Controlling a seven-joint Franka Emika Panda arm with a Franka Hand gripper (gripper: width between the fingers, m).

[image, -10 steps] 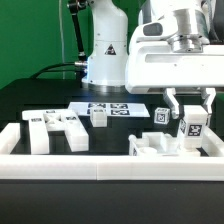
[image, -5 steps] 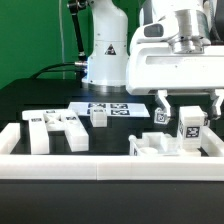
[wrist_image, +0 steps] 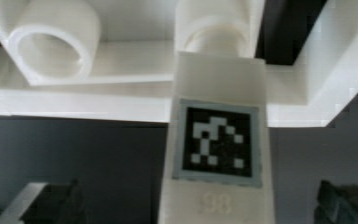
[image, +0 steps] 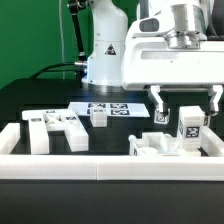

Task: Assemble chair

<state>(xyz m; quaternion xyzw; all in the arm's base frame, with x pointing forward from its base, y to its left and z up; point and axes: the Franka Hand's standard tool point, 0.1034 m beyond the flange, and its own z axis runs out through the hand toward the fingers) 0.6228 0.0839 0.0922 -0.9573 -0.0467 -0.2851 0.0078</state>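
- The end effector [image: 185, 103] is seen at the right of the exterior view, spread wide. Nothing is pinched between its jaws.
- One finger [image: 157, 104] is held on each side of the upright leg [image: 190, 127], with open room left between each finger and the leg's side edges.
- In the wrist view the same leg [wrist_image: 217, 140] is shown with its tag facing the camera. The dark fingertips [wrist_image: 41, 201] are kept well clear of its long edges.
- The leg is found in the lower right of the exterior view, touching the white seat assembly [image: 152, 148]. How deeply it is seated cannot be told.
- In the wrist view a round hole is seen in the slab [wrist_image: 51, 50] beside the leg's far end.
- A tagged cube [image: 161, 114] is placed on the table behind and below the finger on the exterior view's left, leaving the room there free.
- A slotted piece [image: 55, 130] lies at the lower left, well apart from the assembly, with bare black worktop [image: 110, 135] between them.
- A small block [image: 98, 117] rests at the near edge of the marker board [image: 118, 108], in the middle of the frame.
- The lower edge of the workspace is closed by the border wall [image: 100, 165], with the assembly just behind it.
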